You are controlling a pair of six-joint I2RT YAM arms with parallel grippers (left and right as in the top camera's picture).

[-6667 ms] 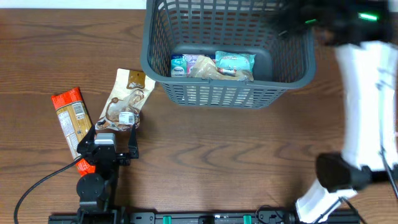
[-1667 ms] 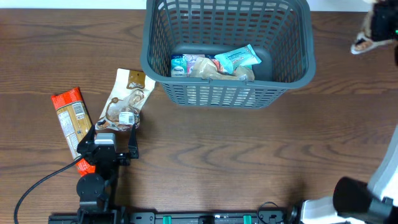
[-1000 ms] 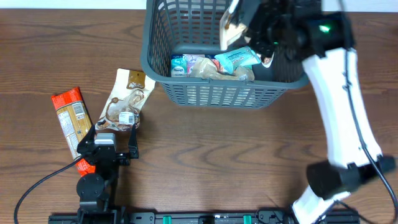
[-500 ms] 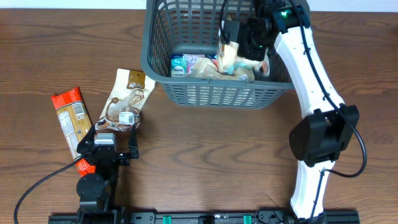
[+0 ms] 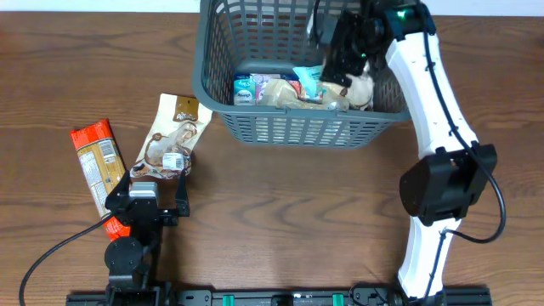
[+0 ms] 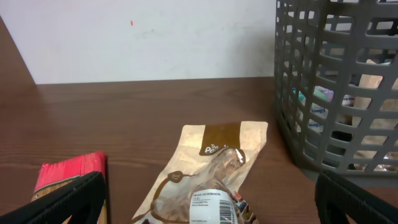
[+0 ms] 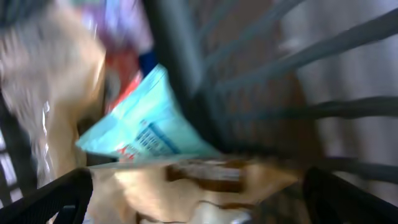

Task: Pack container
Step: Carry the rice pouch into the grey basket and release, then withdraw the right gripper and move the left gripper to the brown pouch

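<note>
Overhead, the right arm reaches over the right rim of the grey basket (image 5: pixel 297 127), which stands at the far middle of the desk (image 5: pixel 289 221), in the same spot as in the earlier pictures. The right hand (image 5: pixel 347 75) is down inside it, slightly nearer the right wall than half a second ago. A tan packet (image 5: pixel 363 90) that hung under that hand above the heap then now lies low at the right end of the basket floor, beside a teal packet (image 5: pixel 308 81). Less than two seconds back, the arm was outside the basket at the desk's right edge with this packet. A blue and white packet (image 5: pixel 244 89) and a pale pink one (image 5: pixel 270 85) lie where they were, left of the teal one.

The right wrist view is blurred. Its fingers (image 7: pixel 50 199) stand wide apart, so the hand is released. The tan packet (image 7: pixel 205 177) lies between them under the teal packet (image 7: pixel 143 124), with basket bars (image 7: pixel 180 56) close behind. I cannot tell whether a finger touches the packet.

The left hand (image 5: pixel 157 177) has not moved. It hovers over the desk with its fingers spread, released, either side of the near end of a brown and white packet (image 5: pixel 172 136). A red packet (image 5: pixel 96 161) lies just left of it, and neither packet has shifted.
</note>
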